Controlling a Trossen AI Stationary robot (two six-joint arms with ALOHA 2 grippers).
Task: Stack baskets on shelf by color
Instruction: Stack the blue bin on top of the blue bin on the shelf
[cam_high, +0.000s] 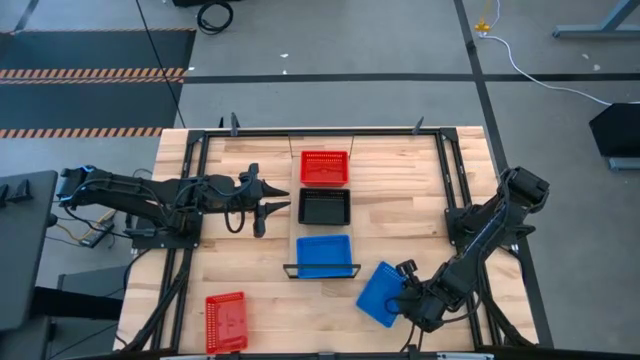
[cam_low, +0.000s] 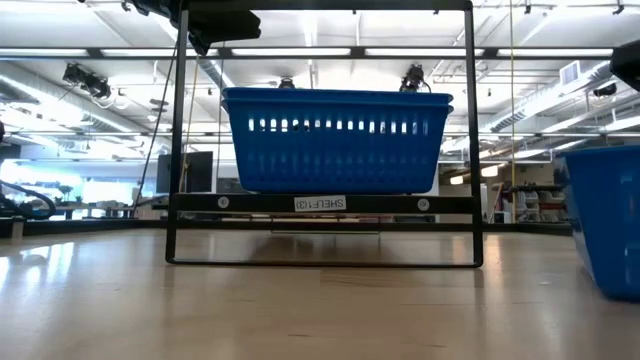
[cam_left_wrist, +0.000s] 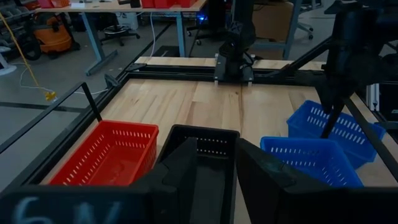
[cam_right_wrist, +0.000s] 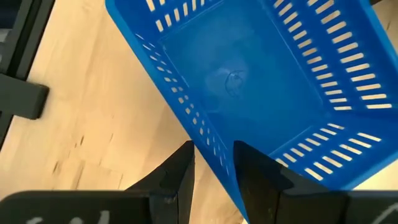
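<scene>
Loose blue basket (cam_high: 381, 293) sits skewed off the shelf (cam_high: 293, 225), long axis diagonal to it, beside its black-framed end; perforated plastic, slotted mesh walls, shallow rectangle; right gripper (cam_right_wrist: 213, 163) holds its part-open fingers on either side of its near wall, not yet closed, arm folded low over the table (cam_high: 420, 190); on the shelf, red basket (cam_high: 324, 167), black basket (cam_high: 325, 206), blue stack (cam_high: 324, 254) in a row, long sides across the board; left gripper (cam_high: 262, 199) hovers beside the shelf facing the black basket, fingers slightly apart, holding nothing; another red basket (cam_high: 226, 321) lies well away from the shelf.
</scene>
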